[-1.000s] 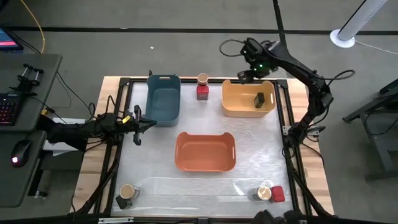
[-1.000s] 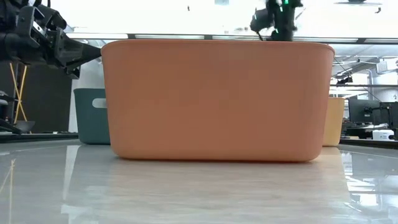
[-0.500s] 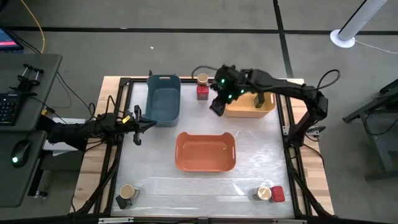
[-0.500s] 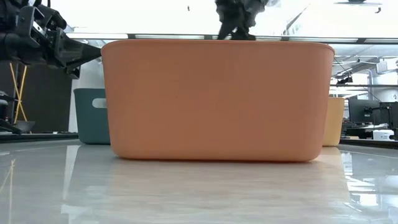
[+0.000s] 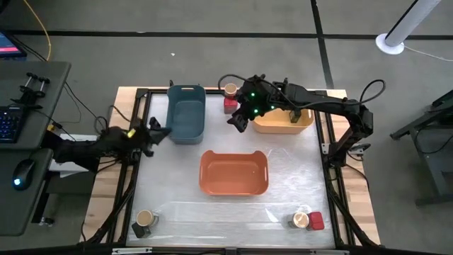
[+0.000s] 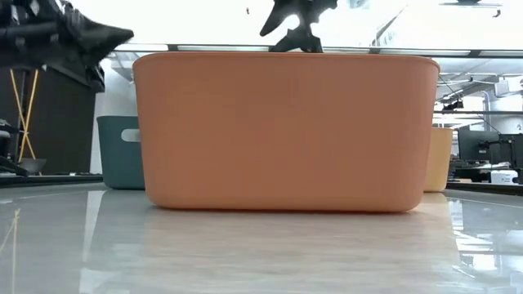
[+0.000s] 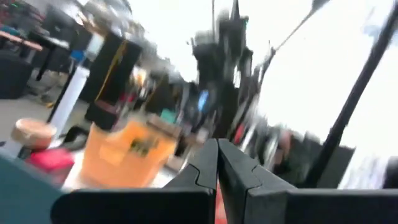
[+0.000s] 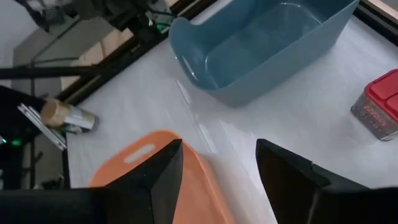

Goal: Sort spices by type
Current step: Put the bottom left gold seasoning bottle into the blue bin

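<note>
My right gripper (image 5: 237,122) hangs open above the table between the blue bin (image 5: 186,112) and the yellow bin (image 5: 282,123). It is just near of a red square tin (image 5: 229,105) and a tan-lidded round jar (image 5: 231,90), and nothing is between its fingers (image 8: 165,171). The red tin (image 8: 380,109) stands on the table. A dark container (image 5: 294,114) lies in the yellow bin. Another jar (image 5: 145,218) and dark container (image 5: 136,229) stand near left. A jar (image 5: 301,219) and red tin (image 5: 316,221) stand near right. My left gripper (image 5: 157,132) is shut by the left edge.
An orange bin (image 5: 233,172) stands mid-table, just near of my right gripper, and fills the low view (image 6: 286,131). A black frame (image 5: 134,106) runs round the tabletop. Bare table lies between the orange bin and the near-edge spices.
My right gripper has swung from above the yellow bin's far side toward the table's left. It has tipped up from pointing steeply down and stopped beside the red tin, still open. My left gripper has tipped upward and rolled a little in place, still shut.
</note>
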